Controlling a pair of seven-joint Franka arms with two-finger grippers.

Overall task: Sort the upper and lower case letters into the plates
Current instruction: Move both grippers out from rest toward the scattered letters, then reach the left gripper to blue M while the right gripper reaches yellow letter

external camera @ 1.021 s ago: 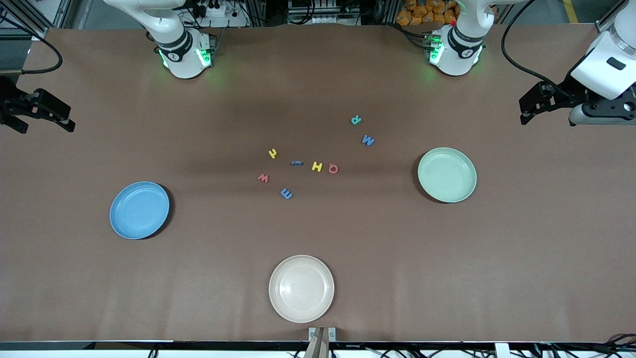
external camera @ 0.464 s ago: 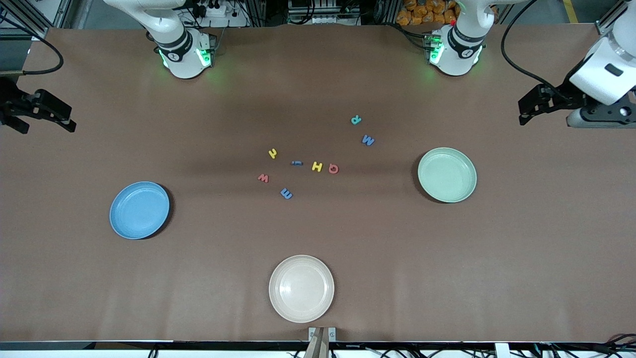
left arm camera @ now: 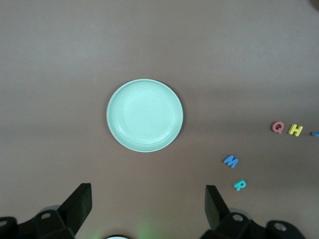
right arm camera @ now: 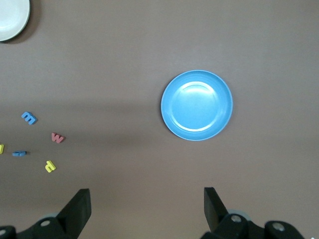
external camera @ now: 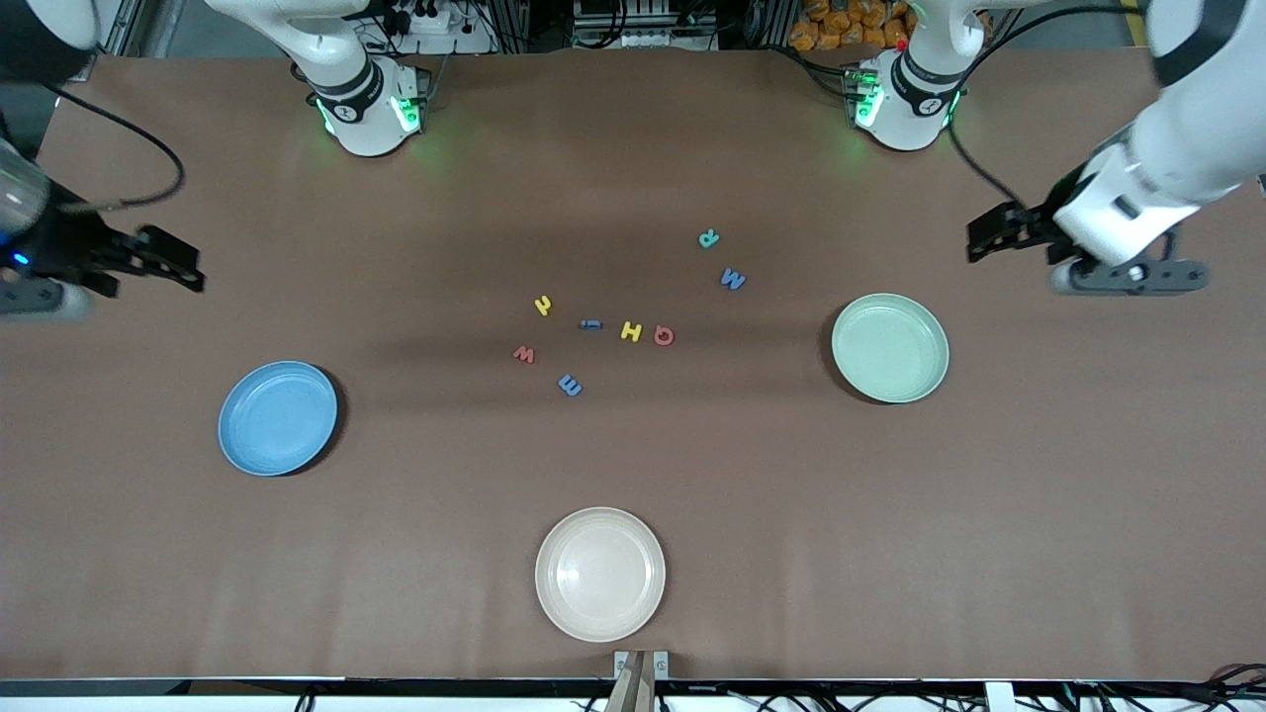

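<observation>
Both of my tools hang with jaws apart and empty. My left tool (external camera: 974, 244) is over bare bench at the left arm's end, just above the mint green plate (external camera: 890, 348); my right tool (external camera: 188, 276) is over bare bench at the right arm's end, above the blue plate (external camera: 278, 418).

All eight letters lie on the bench between the two plates, none yet sorted: teal R (external camera: 708, 238), blue M (external camera: 732, 279), yellow H (external camera: 631, 331), salmon Q (external camera: 664, 336), blue i (external camera: 590, 323), a small yellow letter (external camera: 542, 305), salmon w (external camera: 524, 354) and blue m (external camera: 570, 385).

Risks as I judge them:
- H and Q sit just beside each other, so jaws closing on one may knock or carry the other.
- The letters are tiny and low; a descent slightly off centre could pinch an edge and flick the piece away.
- M, w and m look alike in form, so case could be misjudged and a letter dropped in the wrong plate.
- The cream-white plate (external camera: 600, 575), nearest the front camera, is a decoy for a release.
- Both arms reaching into the central cluster together could collide.
</observation>
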